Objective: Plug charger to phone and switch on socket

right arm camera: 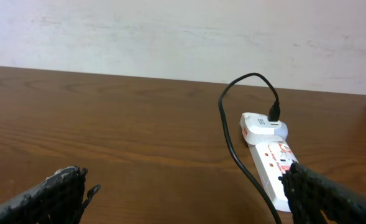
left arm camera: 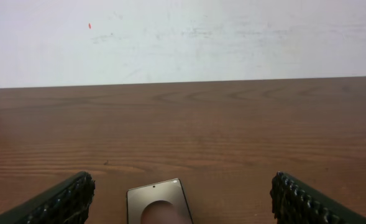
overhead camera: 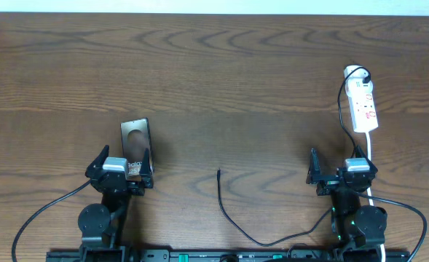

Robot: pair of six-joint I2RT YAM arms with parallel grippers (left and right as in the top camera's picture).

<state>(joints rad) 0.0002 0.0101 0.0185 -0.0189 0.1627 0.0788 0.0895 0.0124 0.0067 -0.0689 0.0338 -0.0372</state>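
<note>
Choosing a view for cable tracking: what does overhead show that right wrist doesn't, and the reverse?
Only overhead: the phone at the left end effector, and the charger with its free tip lying on the table. Only right wrist: no new object, just a side-on look at the black cable arching into the white adapter at the end of the socket. Both: socket, that cable stretch, table, and the open right end effector.
</note>
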